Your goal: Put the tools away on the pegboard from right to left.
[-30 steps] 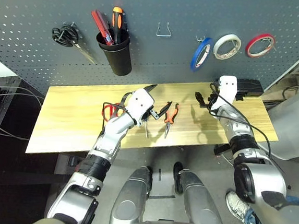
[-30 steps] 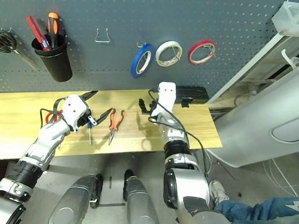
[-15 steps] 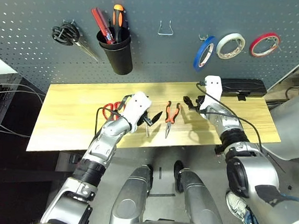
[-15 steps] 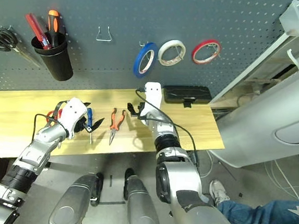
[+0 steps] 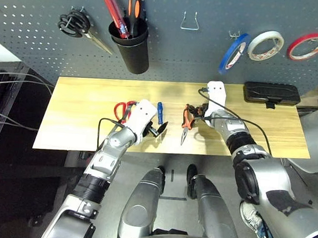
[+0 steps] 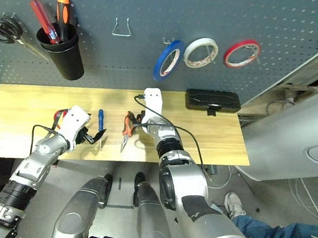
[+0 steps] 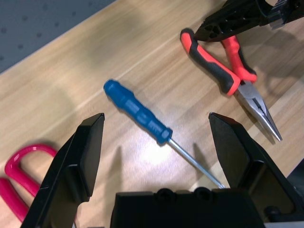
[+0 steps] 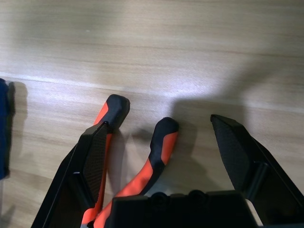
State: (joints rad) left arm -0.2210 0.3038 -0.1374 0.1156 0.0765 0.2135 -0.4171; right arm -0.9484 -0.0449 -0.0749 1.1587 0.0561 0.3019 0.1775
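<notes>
Both grippers are wide open and empty. The right gripper [image 8: 159,137] straddles the pliers [image 5: 187,118] handles; the left gripper [image 7: 156,142] hovers over the blue screwdriver [image 7: 137,112].

Blue tape ring [image 5: 234,52] hanging on pegboard [image 5: 213,12]; pliers [image 5: 187,118], blue screwdriver [image 5: 160,113], red scissors [image 5: 122,109] lying on table.

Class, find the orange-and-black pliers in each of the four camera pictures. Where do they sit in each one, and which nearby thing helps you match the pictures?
Left eye view: pliers mid-table, beside the right gripper.
Right eye view: mid-table, right of the blue screwdriver.
Left wrist view: upper right.
Right wrist view: handles between the open fingers.
Shared landmark: the blue screwdriver beside them.
</notes>
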